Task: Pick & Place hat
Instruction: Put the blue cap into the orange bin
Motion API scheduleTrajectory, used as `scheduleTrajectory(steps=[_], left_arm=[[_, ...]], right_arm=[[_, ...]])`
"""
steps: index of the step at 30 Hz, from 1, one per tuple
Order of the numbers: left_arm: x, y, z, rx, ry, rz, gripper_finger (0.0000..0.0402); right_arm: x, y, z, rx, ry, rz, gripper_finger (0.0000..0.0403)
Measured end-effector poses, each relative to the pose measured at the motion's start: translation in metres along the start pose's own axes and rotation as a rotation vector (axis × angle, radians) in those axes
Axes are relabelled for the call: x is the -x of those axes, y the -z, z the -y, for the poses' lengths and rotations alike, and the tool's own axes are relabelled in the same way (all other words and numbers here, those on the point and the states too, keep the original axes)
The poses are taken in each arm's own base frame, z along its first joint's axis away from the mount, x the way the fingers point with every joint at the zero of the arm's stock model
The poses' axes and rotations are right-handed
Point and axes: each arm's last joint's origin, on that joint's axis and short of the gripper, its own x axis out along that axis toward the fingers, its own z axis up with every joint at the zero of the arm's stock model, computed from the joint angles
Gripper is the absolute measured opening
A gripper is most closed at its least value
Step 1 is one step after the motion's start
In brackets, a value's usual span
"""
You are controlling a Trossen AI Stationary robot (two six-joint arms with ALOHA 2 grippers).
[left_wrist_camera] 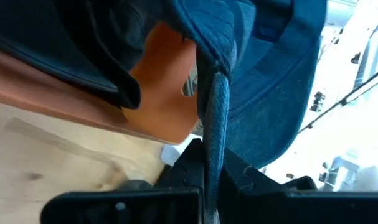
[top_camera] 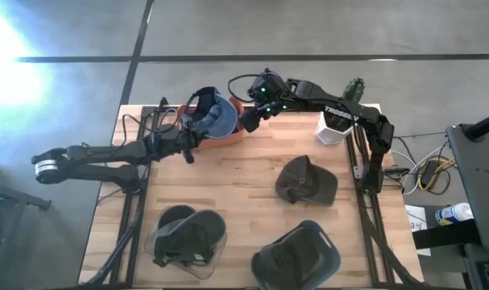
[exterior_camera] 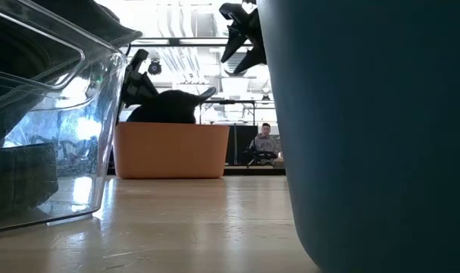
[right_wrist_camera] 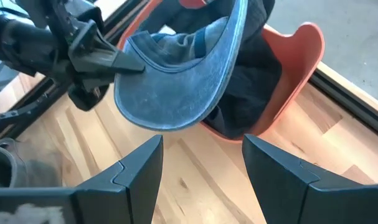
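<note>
Left tool [right_wrist_camera: 123, 62] is clenched on the brim of the blue cap [top_camera: 214, 117], held over the orange bin [top_camera: 238, 129] at the tabletop's far edge. Right tool [top_camera: 248, 121] hovers beside, released. Recommend lowering the cap fully inside the rim before letting go.
</note>
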Motion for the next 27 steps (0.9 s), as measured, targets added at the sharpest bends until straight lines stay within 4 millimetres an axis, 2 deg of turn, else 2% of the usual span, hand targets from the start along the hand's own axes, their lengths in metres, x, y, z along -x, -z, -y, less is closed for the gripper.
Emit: scheduleTrajectory(steps=[6,15,24,27], left_arm=[[0.0,-0.002,-0.003,-0.057,-0.029,0.023,0.0012],[0.005,-0.002,0.005,-0.143,0.062,0.138,0.0016],[0.008,0.0,0.012,-0.199,0.085,0.139,0.0095],[0.009,0.003,0.014,-0.152,0.072,0.052,0.0112]], right_arm=[[-0.005,0.004,0.002,0.003,0.007,-0.021,0.0215],[-0.005,0.001,-0.002,0.047,-0.033,0.012,0.0215],[-0.005,-0.002,-0.003,0.07,-0.05,0.045,0.0215],[-0.005,-0.003,-0.003,0.069,-0.05,0.047,0.0215]])
